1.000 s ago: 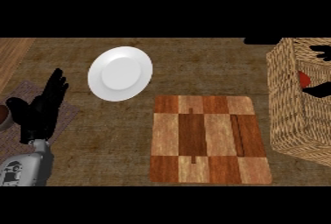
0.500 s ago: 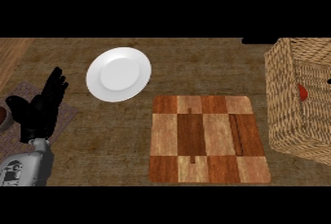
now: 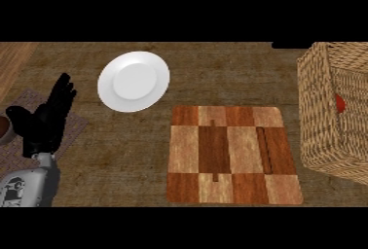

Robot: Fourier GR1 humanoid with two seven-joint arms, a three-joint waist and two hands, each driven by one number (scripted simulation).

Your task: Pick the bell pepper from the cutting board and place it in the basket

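Observation:
A red bell pepper (image 3: 339, 102) shows as a small red patch inside the wicker basket (image 3: 320, 112) at the right edge, mostly hidden by the basket's wall. The checkered wooden cutting board (image 3: 233, 154) lies in the middle with nothing on it. My left hand (image 3: 45, 124) rests open at the left edge, fingers straight and pointing up. My right hand shows nowhere in the head view.
A white plate (image 3: 134, 81) lies on the counter above and left of the board. A patterned mat (image 3: 22, 146) sits under my left hand, with a brown round object (image 3: 4, 129) at the far left edge.
The black right hand that was over the basket one second ago has gone out of view. The pepper now sits lower in the basket, less of it showing. My left hand stays put.

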